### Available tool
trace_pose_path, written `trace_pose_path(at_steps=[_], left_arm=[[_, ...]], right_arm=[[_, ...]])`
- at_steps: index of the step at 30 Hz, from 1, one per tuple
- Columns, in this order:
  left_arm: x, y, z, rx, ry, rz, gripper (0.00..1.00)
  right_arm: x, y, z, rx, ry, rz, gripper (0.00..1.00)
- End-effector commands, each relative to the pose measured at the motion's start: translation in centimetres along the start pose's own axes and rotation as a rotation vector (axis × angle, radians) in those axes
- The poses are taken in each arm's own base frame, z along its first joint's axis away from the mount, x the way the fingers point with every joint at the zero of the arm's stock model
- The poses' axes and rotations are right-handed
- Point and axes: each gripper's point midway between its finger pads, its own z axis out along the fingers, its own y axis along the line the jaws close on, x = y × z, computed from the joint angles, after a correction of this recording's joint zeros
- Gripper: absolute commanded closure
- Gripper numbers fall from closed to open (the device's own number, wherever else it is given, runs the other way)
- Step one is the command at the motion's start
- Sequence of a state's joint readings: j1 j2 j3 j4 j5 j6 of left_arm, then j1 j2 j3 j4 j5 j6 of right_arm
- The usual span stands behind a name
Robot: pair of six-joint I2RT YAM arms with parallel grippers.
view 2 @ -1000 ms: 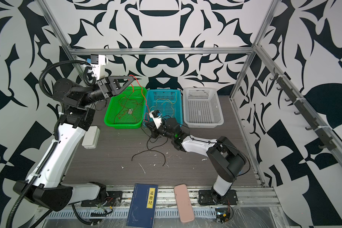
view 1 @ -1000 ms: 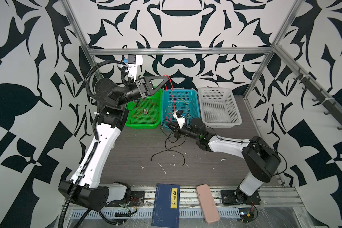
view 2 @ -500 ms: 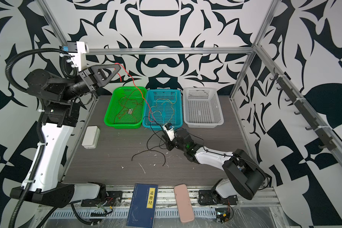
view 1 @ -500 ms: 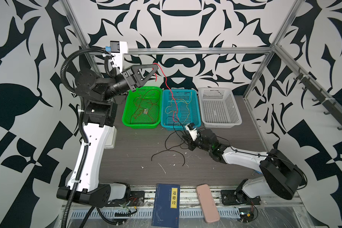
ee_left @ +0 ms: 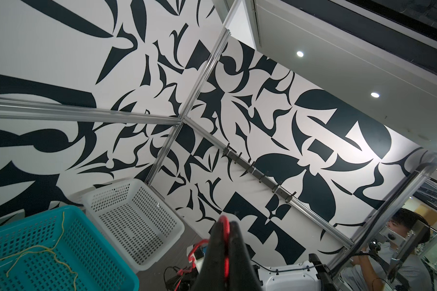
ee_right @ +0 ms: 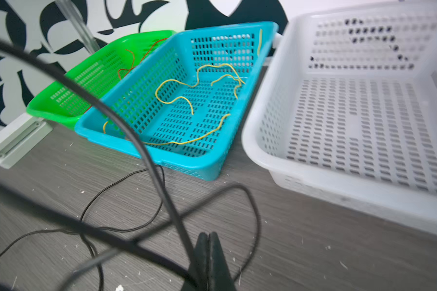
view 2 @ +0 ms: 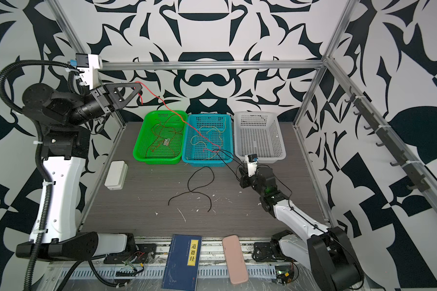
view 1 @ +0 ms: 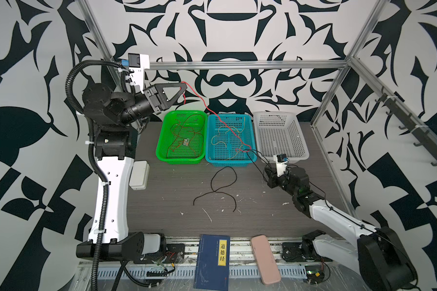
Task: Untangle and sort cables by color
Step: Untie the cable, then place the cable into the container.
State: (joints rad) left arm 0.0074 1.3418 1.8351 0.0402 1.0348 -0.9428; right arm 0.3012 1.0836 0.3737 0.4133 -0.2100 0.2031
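My left gripper [view 1: 184, 87] [view 2: 139, 87] [ee_left: 226, 223] is raised high at the back left, shut on a red cable [view 1: 212, 114] [ee_left: 224, 220]. That cable slants down over the blue basket [view 1: 231, 161] into a small knot with black cable at the basket's front right corner. My right gripper [view 1: 266, 173] [view 2: 241, 173] [ee_right: 208, 235] sits low in front of the white basket [view 1: 303, 141], shut, with a black cable [view 1: 256, 161] [ee_right: 159, 181] running from the knot into its fingers. Another black cable [view 1: 222, 186] lies loose on the table. Yellow cables [view 1: 227, 131] lie in the blue basket, red ones [view 1: 184, 133] in the green basket [view 1: 162, 141].
The white basket holds nothing. A white box [view 1: 139, 175] lies left of the baskets by the left arm. A blue book [view 1: 212, 262] and a pink case [view 1: 265, 259] rest on the front rail. A hook rail [view 1: 414, 126] runs along the right wall.
My left gripper has risen and swung back to the left, drawing the red cable into a long slanting line. My right gripper has pulled right and forward with the black cable.
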Motion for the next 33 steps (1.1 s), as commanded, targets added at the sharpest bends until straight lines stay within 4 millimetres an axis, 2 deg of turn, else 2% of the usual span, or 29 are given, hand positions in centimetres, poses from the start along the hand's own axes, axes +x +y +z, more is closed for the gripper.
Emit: trace_pose_path(at_steps=[1,5,8,12,19,22,26,31,33], left_arm=[[-2.9,-3.1,-1.9,-0.024,-0.096,0.177,1.0],[-3.7,-2.3,-2.8,-0.076,-0.103,0.214,1.0],[-4.8,-0.7,-4.2,-0.142,-0.132,0.217,1.0],[-5.3,-0.1,-4.5,-0.144,-0.136,0.217,1.0],[-5.7,1.0,-4.8,-0.156,-0.145,0.204,1.0],[-5.9,2.3,-4.8,-0.177,-0.152,0.205,1.0],[-7.0,5.9,-4.7,-0.217,-0.18,0.188,1.0],[-8.0,11.2,-4.5,-0.259,-0.21,0.133,1.0],[-8.1,13.3,-4.5,-0.277,-0.216,0.106,1.0]], right_arm=[[5.3,-2.3,-0.3,0.092,0.168,0.113,1.0],[5.1,-3.4,-0.6,0.147,0.177,0.152,1.0],[4.6,-4.6,-1.4,0.182,0.159,0.204,1.0],[4.0,-5.6,-2.4,0.21,0.141,0.257,1.0],[1.9,-4.7,-2.7,0.161,0.128,0.228,1.0],[0.6,-2.7,-2.7,0.054,0.137,0.215,1.0],[-0.9,2.4,-2.7,-0.224,0.152,0.228,1.0],[0.4,8.5,-3.5,-0.418,0.312,0.107,1.0],[1.0,10.3,-3.7,-0.465,0.355,0.075,1.0]])
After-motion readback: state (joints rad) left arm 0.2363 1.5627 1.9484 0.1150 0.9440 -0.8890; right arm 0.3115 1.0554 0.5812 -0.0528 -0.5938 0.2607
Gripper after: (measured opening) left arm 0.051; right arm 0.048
